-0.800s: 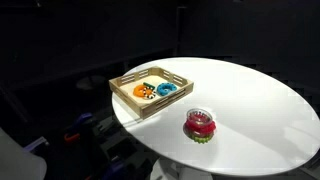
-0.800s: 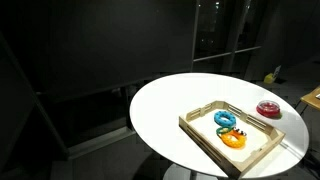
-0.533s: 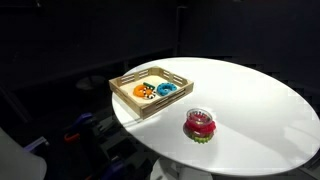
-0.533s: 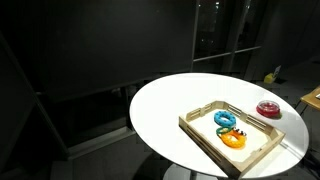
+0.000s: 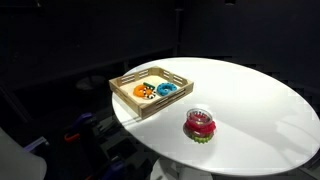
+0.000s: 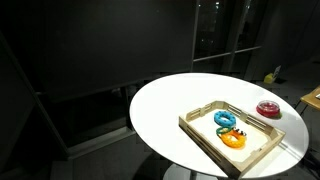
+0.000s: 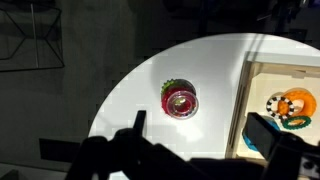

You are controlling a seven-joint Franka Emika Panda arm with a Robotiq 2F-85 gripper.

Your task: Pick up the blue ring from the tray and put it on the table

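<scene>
Our gripper [image 7: 200,150] shows in the wrist view as a dark shape along the bottom edge, and we see its two fingers [image 7: 139,123] standing wide apart with nothing between them, so it is open and holds nothing. It hangs above the table [image 7: 140,90], well apart from the rings. We find the blue ring [image 5: 166,89] lying flat inside the tray [image 5: 150,108], just beside an orange ring [image 5: 145,92]; we cannot tell whether the two touch. In both exterior views the tray sits near the rim of the round white table [image 6: 165,105], and the blue ring [image 6: 225,119] lies flat in it next to the orange ring [image 6: 232,139]. In the wrist view the tray [image 7: 247,100] comes in from the right edge, with the orange ring [image 7: 290,108] in plain sight and only a sliver of blue showing beside one dark finger. A red ring on a green base [image 5: 200,124] stands on the bare tabletop outside the tray, near it but apart, and we see it in the wrist view too [image 7: 181,101].
</scene>
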